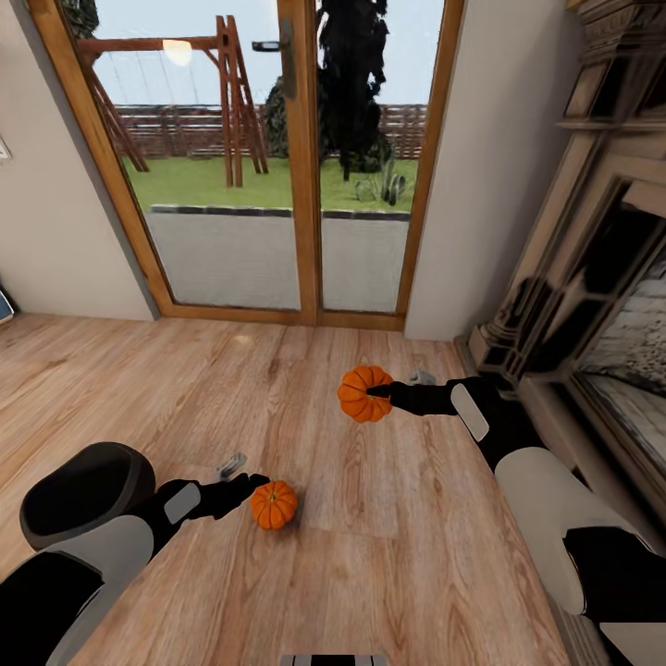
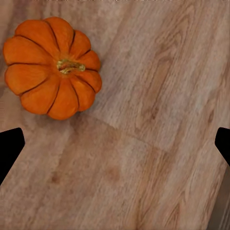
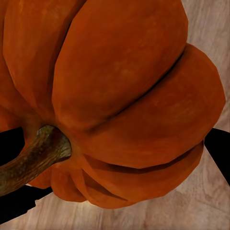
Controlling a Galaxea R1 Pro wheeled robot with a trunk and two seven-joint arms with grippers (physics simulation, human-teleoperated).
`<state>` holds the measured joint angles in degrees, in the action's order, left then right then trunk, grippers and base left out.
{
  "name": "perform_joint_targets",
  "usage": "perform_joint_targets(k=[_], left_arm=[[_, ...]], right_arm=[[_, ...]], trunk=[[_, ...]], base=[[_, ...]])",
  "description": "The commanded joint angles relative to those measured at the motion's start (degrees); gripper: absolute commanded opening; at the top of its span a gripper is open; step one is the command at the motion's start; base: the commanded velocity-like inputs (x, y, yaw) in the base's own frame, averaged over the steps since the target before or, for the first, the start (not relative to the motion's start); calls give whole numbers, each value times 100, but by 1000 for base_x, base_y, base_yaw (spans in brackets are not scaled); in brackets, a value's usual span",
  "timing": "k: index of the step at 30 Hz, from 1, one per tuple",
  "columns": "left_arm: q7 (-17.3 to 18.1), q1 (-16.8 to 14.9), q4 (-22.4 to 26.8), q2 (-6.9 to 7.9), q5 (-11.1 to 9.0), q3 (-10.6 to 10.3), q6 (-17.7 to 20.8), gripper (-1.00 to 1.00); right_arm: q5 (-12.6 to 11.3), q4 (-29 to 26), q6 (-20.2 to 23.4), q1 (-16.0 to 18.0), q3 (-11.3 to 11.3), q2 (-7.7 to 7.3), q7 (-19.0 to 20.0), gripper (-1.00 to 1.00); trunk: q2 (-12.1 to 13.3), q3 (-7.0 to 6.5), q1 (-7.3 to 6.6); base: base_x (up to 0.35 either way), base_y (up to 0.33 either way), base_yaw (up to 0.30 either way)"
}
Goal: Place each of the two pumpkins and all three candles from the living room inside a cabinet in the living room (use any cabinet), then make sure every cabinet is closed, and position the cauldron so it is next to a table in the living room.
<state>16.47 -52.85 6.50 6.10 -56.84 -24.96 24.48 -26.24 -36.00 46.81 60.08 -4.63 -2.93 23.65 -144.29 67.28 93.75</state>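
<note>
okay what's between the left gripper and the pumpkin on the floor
Nothing but bare wood floor. In the left wrist view the left gripper is open, and the floor pumpkin sits just beyond, off to one side of its fingers.

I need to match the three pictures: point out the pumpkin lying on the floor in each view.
Head view: pumpkin on the floor, lower centre, at the left gripper.
Left wrist view: same pumpkin, upper left, stem up.
Right wrist view: not this one; the held pumpkin is here.
Shared landmark: wood plank floor.
</note>
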Motion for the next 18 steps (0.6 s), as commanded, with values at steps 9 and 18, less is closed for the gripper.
perform_joint_targets(k=[9,18], left_arm=[[-54,-6,1,-4,-29,-26,13,100],[-258,-4,1,-4,-29,-26,4,100]], right_arm=[[10,-3,12,1,-17,-5,25,-100],[5,-3,12,-5,-12,-5,25,-100]], trunk=[[-2,5,-1],[-2,5,-1]], base=[[195,-62,0],[33,-7,0]])
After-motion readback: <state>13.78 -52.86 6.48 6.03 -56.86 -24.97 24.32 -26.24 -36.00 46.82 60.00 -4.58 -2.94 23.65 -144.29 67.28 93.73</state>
